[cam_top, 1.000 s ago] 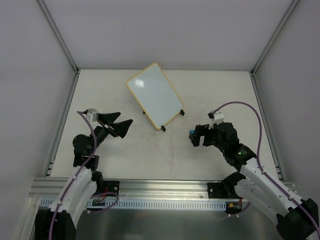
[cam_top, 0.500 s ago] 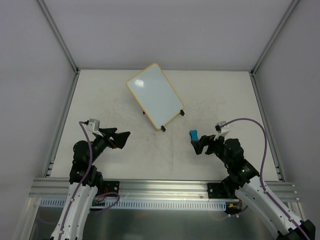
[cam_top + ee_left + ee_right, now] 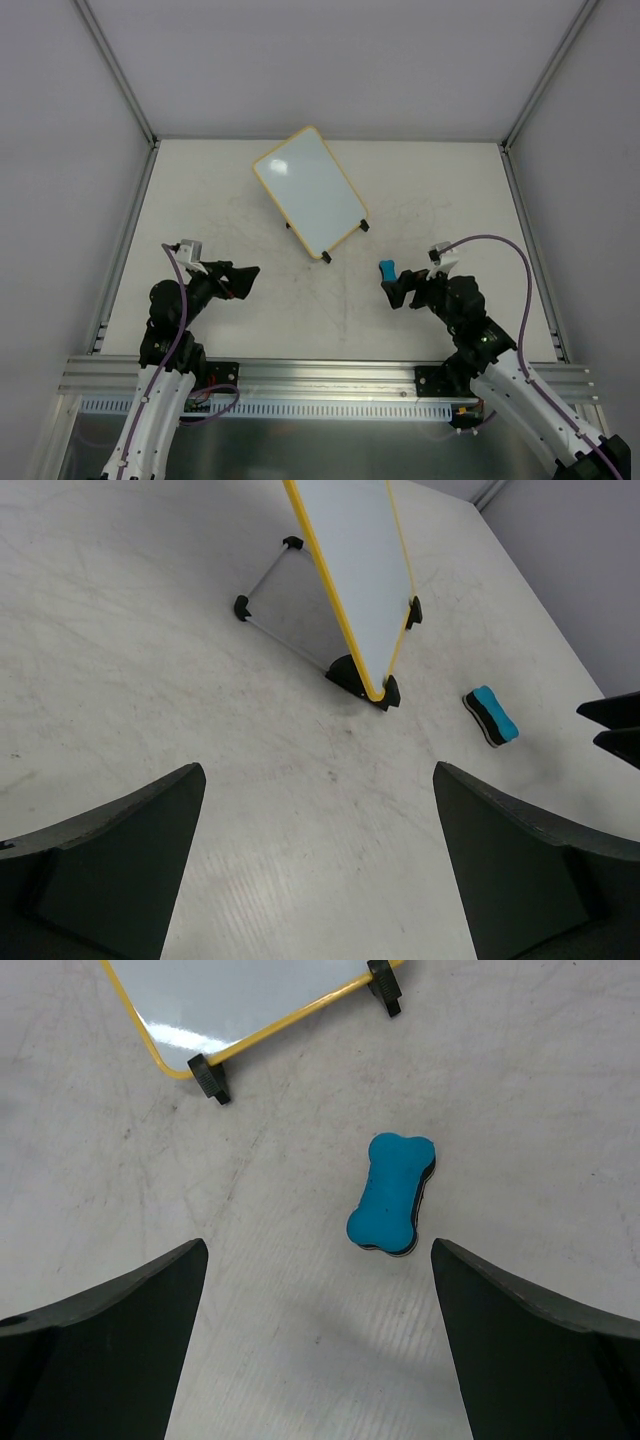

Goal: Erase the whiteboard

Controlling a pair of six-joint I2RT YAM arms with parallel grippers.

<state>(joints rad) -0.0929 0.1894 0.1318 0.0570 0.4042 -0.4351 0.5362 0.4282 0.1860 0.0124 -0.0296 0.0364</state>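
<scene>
Right of centre, the eraser (image 3: 392, 1195) lay just ahead of the right gripper (image 3: 318, 1250), jaws spread, long axis crosswise to their gap; the board (image 3: 308, 190) stood propped beyond, toward the back, the spread left gripper (image 3: 245, 277) farther off.

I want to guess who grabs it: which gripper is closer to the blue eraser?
Right. The right gripper sits just behind the eraser; the left gripper is across the table.

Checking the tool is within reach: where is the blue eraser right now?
In the top view the blue eraser lies on the table right of centre, just ahead of the open right gripper and close to the whiteboard.
</scene>
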